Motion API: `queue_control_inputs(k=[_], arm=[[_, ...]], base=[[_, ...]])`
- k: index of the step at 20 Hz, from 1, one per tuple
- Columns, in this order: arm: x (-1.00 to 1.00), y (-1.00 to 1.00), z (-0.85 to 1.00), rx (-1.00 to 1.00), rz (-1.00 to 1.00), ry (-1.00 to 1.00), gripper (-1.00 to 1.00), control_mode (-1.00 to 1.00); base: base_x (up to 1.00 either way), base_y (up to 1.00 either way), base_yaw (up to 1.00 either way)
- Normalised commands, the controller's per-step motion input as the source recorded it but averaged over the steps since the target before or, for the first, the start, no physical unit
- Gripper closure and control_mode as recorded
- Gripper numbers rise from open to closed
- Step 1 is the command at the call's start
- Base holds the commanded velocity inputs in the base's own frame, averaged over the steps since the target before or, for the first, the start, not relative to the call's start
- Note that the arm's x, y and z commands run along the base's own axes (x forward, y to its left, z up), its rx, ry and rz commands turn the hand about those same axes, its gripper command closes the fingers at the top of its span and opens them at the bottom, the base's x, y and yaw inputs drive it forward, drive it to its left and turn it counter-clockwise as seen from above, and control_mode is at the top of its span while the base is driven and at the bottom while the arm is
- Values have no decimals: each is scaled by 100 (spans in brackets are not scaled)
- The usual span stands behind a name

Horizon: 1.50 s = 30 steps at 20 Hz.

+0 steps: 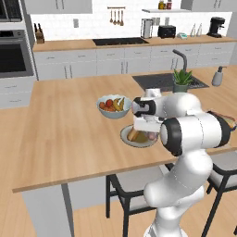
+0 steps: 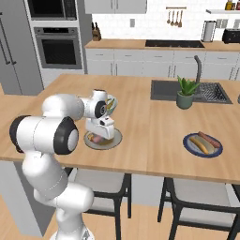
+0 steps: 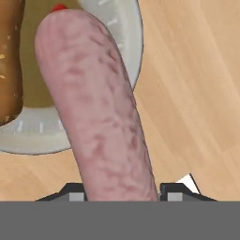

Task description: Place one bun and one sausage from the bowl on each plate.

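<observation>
My gripper (image 3: 123,193) is shut on a pink sausage (image 3: 98,108) that runs up between the fingertips and lies over the edge of the plain grey plate (image 3: 126,28). A brown bun (image 3: 9,61) rests on that plate beside it. From the base, the gripper (image 1: 143,129) (image 2: 101,132) points down at the grey plate (image 1: 139,145) (image 2: 117,139) near the counter's front. The blue-rimmed plate (image 2: 185,144) to the right carries a bun (image 2: 199,144) and a sausage (image 2: 209,139). The bowl is in view.
A pale fruit bowl (image 1: 113,107) (image 2: 110,103) stands just behind the grey plate. A potted plant (image 2: 186,91) sits by the sink (image 2: 211,91). A soap dispenser (image 1: 217,76) stands further right. Chairs (image 2: 108,183) are tucked under the counter's front edge.
</observation>
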Motion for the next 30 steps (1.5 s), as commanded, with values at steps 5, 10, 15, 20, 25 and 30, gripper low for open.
queue_control_inputs(k=[5, 10, 15, 20, 25, 30], arm=[[65, -13, -66, -3, 0, -10, 100, -100], [60, -1, -52, 0, 0, -7, 100, -100], [34, 0, -37, 0, 0, -5, -100, -100], [-2, 0, 10, 0, 0, -3, -100, -100], [-12, 0, 56, 0, 0, 0, -100, -100], [-91, 0, 100, 3, 0, -1, -100, -100]], base=[[0, 0, 0], [0, 0, 0], [0, 0, 0], [0, 0, 0], [0, 0, 0], [0, 0, 0]])
